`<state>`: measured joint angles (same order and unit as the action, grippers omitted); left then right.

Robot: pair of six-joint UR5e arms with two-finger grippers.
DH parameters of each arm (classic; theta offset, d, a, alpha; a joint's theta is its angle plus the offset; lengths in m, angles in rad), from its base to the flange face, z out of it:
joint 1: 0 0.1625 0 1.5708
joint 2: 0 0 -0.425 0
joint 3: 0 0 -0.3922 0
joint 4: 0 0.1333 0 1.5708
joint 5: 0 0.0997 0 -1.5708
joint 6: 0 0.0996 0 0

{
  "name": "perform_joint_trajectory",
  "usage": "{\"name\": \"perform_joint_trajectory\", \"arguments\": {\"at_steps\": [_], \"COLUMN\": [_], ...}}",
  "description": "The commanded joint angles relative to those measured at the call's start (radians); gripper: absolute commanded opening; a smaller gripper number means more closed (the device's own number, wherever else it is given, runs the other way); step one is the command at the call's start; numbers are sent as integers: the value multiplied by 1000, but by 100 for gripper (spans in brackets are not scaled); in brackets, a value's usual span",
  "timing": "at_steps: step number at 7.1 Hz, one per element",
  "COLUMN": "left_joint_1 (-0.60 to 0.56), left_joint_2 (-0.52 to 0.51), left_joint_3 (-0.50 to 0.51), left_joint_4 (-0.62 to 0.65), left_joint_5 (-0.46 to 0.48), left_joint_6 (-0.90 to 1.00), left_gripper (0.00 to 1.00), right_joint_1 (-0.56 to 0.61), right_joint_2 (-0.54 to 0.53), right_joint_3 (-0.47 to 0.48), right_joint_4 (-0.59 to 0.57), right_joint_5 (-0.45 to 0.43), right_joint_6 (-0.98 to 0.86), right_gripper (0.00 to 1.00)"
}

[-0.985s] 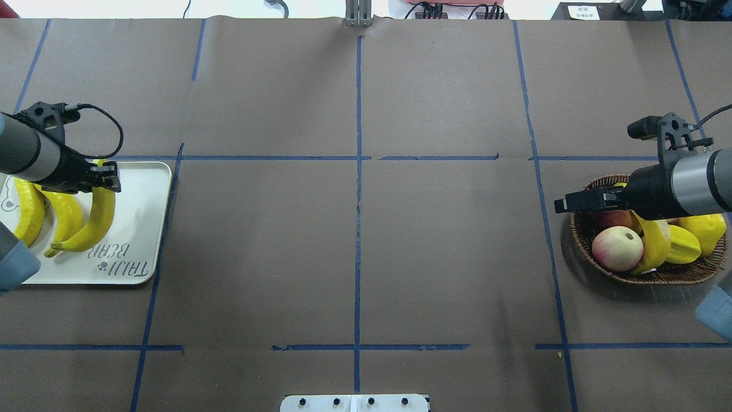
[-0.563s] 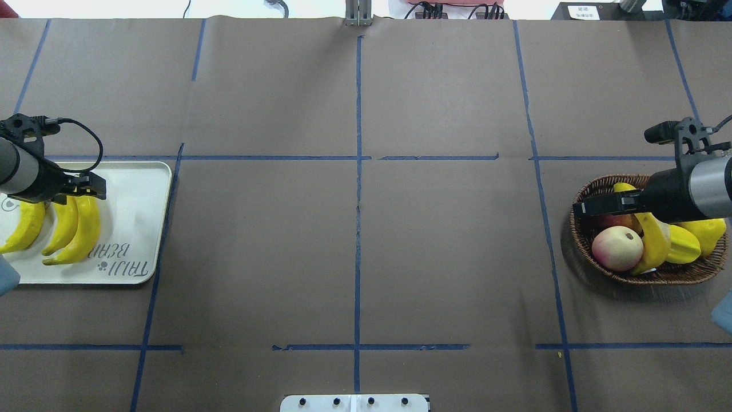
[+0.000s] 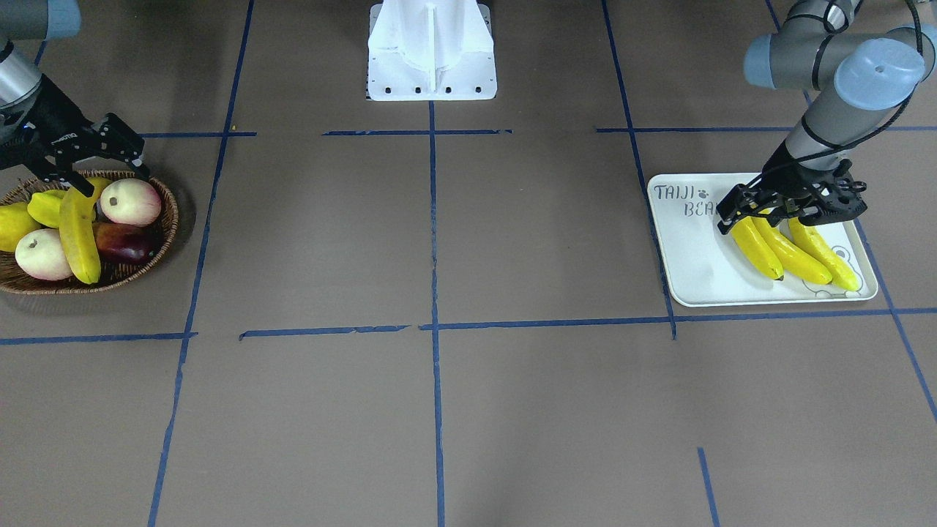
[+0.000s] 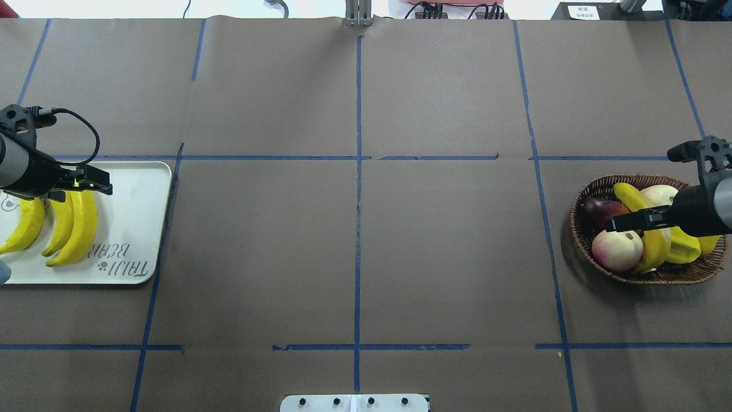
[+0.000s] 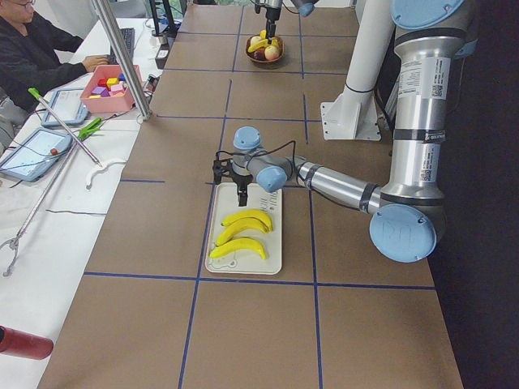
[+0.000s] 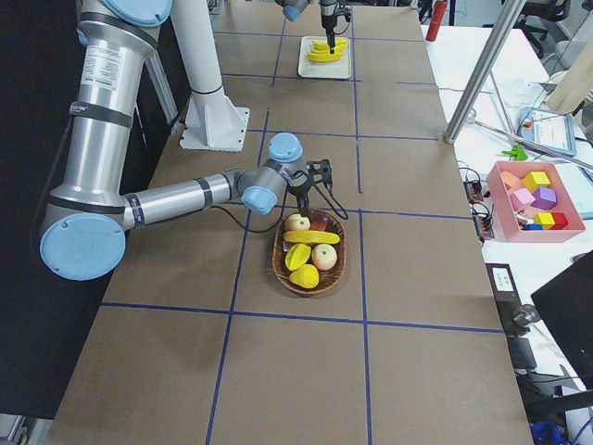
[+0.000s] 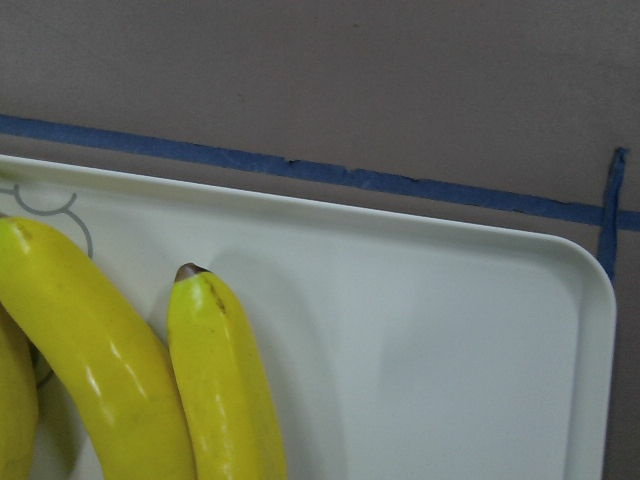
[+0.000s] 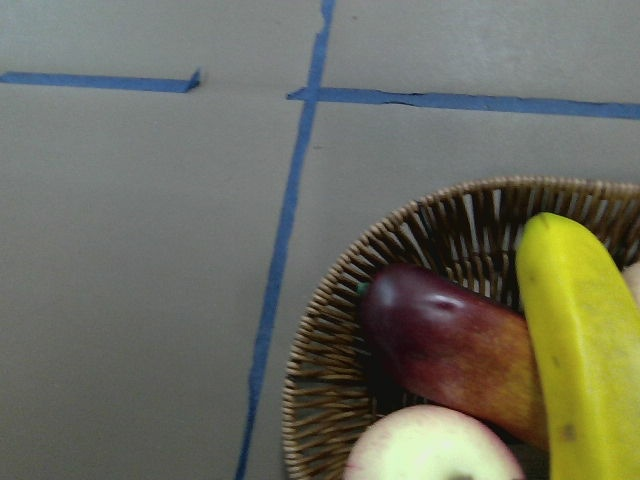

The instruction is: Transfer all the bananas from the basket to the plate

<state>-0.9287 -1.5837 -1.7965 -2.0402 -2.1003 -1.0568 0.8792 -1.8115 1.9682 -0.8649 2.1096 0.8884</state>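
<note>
Three yellow bananas lie side by side on the off-white plate, also seen in the front view as bananas on the plate. My left gripper hangs open just above their near ends, holding nothing. One banana lies across the fruit in the brown wicker basket at the right. My right gripper is open over the basket's robot-side part, just above that banana, with nothing between its fingers.
The basket also holds pale pink peaches, a dark red fruit, a starfruit and a round yellow fruit. The white robot base stands at mid table. A person sits at a side table.
The left gripper has opened and risen a little, and the third banana now lies flat beside the other two. The right gripper has slid right, from the basket's left rim to over its middle.
</note>
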Motion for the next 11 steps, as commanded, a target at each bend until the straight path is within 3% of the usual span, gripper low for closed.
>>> {"name": "perform_joint_trajectory", "arguments": {"at_steps": [1,2,3,6,11], "left_joint_1": [-10,-10,-10,-10,-10], "left_joint_2": [-9,-10,-10,-13,-13], "left_joint_3": [-6,-6,-6,-6,-7], "left_joint_4": [0,0,0,0,-2], "left_joint_5": [-20,-18,-18,-18,-20], "left_joint_6": [-2,-9,-11,-12,-12], "left_gripper": [99,99,99,99,99], "right_joint_1": [65,151,161,123,106], "right_joint_2": [-20,-9,20,103,75], "right_joint_3": [-40,-92,-136,-233,-235], "right_joint_4": [-5,1,3,1,6], "right_joint_5": [38,146,164,161,179], "right_joint_6": [-11,-14,-20,-13,-22], "right_gripper": [100,100,100,100,100]}}
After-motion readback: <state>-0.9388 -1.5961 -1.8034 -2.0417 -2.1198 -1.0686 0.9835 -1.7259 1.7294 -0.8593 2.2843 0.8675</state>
